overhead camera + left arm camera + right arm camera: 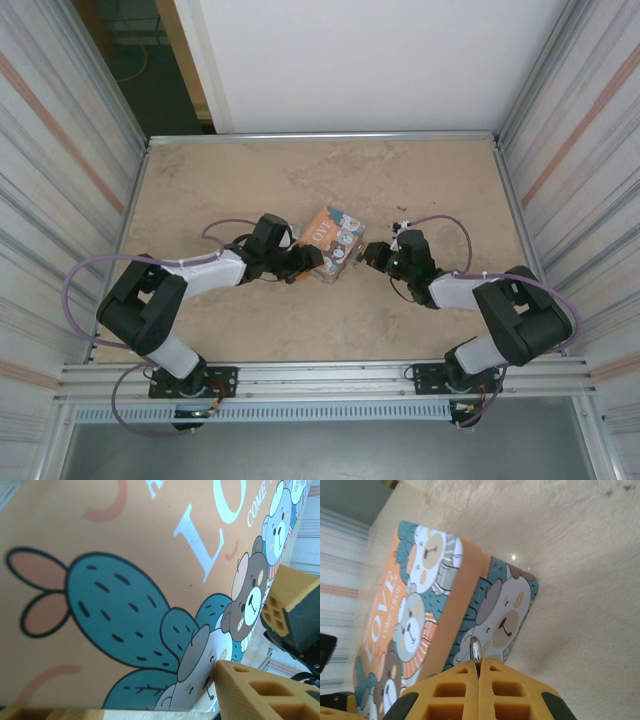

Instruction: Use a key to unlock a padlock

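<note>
Key [475,649]: a short silvery tip is sticking out of the right gripper [479,667], whose jaws are pressing flat together on it with no gap between them. The tip is pointing at the long, bear-printed side of the box [420,610] and sitting just beside it. Whether it is touching cannot be told.

Padlock: too small or too hidden to place. Judging by where the key is aiming, it is probably sitting at that long side of the box, lost against the teal print.

Left gripper [303,262]: sitting at a short end of the box, touching it or nearly so. Its fingers [250,692] are standing apart along the edge of the box's "LOVE" face. Whether they are clamping the box or only bracing it cannot be told.

The box is lying on the surface [580,580], between the two arms.

Judgement: the step in hand looks like bringing the key to the keyhole.
- The left gripper should be holding the box dead steady so the lock is not shifting.
- The right gripper should be going in slowly, with the key's roll and line matched to the slot before any push.
- Very little key is showing beyond the jaws, so a hard or crooked push risks driving it back between them.
- Turning should be about the key's own axis, and only once it is fully seated.
</note>
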Controlling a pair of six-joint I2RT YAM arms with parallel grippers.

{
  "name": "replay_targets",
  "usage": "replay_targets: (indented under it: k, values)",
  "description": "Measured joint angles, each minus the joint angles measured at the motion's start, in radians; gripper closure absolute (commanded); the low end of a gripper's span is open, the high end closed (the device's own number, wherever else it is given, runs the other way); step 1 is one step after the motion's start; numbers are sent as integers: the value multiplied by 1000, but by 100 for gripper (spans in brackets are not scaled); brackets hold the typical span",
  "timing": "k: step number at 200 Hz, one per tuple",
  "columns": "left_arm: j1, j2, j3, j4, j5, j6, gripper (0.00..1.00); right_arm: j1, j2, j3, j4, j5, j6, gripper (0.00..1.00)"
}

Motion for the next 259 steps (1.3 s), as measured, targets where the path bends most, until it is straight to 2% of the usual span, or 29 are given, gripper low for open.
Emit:
replay_targets:
  k: [53, 127, 184, 259]
  values:
    - [0, -19, -6, -10, -11, 4, 37, -29, -154, -2, -106, 9, -36, 100]
    - [11, -184, -6, -20, -63, 66, 32, -34, -369, 0, -328, 22, -103, 100]
    - [83, -363, -58, -78, -127, 124, 30, -34, -467, 31, -528, -7, -136, 100]
    - [183, -592, -91, -199, -205, 212, 26, 3, -508, 131, -778, -52, -204, 100]
